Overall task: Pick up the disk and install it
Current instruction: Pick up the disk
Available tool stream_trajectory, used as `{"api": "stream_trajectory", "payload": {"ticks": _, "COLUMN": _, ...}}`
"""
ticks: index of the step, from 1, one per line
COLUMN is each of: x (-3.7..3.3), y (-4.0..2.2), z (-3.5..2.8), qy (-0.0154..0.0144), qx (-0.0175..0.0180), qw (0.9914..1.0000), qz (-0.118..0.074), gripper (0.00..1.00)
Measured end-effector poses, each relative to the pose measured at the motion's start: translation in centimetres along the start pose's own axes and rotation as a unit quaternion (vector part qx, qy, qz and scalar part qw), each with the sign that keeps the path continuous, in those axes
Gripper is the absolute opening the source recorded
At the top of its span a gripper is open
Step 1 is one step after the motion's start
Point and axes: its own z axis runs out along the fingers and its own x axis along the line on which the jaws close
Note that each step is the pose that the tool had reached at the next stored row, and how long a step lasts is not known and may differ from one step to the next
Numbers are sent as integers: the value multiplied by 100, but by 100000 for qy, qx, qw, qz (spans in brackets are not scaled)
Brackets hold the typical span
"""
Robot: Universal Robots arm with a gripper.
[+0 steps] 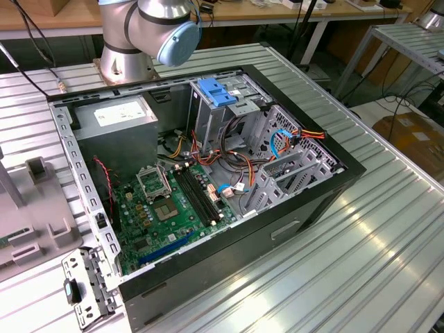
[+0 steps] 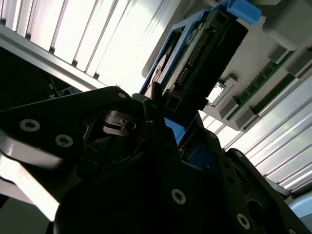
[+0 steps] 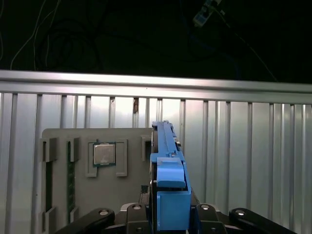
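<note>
The gripper (image 3: 169, 217) is seen pressed against the two flat faces of the disk (image 3: 168, 170), which is held edge-on between its dark fingers (image 3: 204, 214). One blue side rail is turned toward the first wrist view. In the second wrist view the disk's (image 2: 204, 53) connector edge and dark underside are shown, with blue plastic at both ends.

Behind the disk a grey parts tray (image 3: 131, 190) is seen lying on the ribbed metal worktop (image 3: 243, 146). A processor chip (image 3: 104, 154) is seated in one of the tray's recesses. Whether the disk touches the tray cannot be told.

In the exterior view the arm (image 1: 149, 31) is mounted on the worktop behind an open computer case (image 1: 312, 201). Inside the case a green motherboard (image 1: 173, 208) is laid flat, and a grey power-supply box (image 1: 118, 118) is set in the corner toward the exterior view's left. A metal drive cage (image 1: 229, 121) topped by a blue handle (image 1: 218, 94) is placed beside it. The tray (image 1: 28, 222) is seen at the exterior view's left, well apart from the cage.
</note>
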Motion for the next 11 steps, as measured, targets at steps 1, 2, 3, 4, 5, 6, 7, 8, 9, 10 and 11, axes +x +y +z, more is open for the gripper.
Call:
{"api": "stream_trajectory", "payload": {"ticks": 1, "x": -1, "y": 0, "z": -8, "qy": -1, "qx": -2, "qw": 100000, "qz": 1, "gripper": 37}}
{"api": "stream_trajectory", "payload": {"ticks": 2, "x": -1, "y": 1, "z": -14, "qy": -2, "qx": 5, "qw": 100000, "qz": 3, "gripper": 37}}
{"api": "stream_trajectory", "payload": {"ticks": 3, "x": -2, "y": 1, "z": -21, "qy": -3, "qx": 5, "qw": 100000, "qz": 3, "gripper": 37}}
{"api": "stream_trajectory", "payload": {"ticks": 4, "x": -2, "y": 2, "z": -36, "qy": -1, "qx": 1, "qw": 100000, "qz": 4, "gripper": 37}}
{"api": "stream_trajectory", "payload": {"ticks": 5, "x": -3, "y": 2, "z": -47, "qy": 0, "qx": 1, "qw": 100000, "qz": 3, "gripper": 37}}
{"api": "stream_trajectory", "payload": {"ticks": 6, "x": -3, "y": 3, "z": -56, "qy": -2, "qx": 1, "qw": 100000, "qz": 1, "gripper": 37}}
{"api": "stream_trajectory", "payload": {"ticks": 7, "x": -3, "y": 3, "z": -63, "qy": -3, "qx": 8, "qw": 100000, "qz": 3, "gripper": 37}}
{"api": "stream_trajectory", "payload": {"ticks": 8, "x": -4, "y": 3, "z": -66, "qy": -2, "qx": 5, "qw": 100000, "qz": 4, "gripper": 37}}
{"api": "stream_trajectory", "payload": {"ticks": 9, "x": -4, "y": 3, "z": -70, "qy": 0, "qx": 1, "qw": 100000, "qz": 4, "gripper": 37}}
{"api": "stream_trajectory", "payload": {"ticks": 10, "x": -4, "y": 3, "z": -78, "qy": 0, "qx": 2, "qw": 100000, "qz": 2, "gripper": 37}}
{"api": "stream_trajectory", "payload": {"ticks": 11, "x": -4, "y": 4, "z": -84, "qy": -4, "qx": 8, "qw": 100000, "qz": 2, "gripper": 37}}
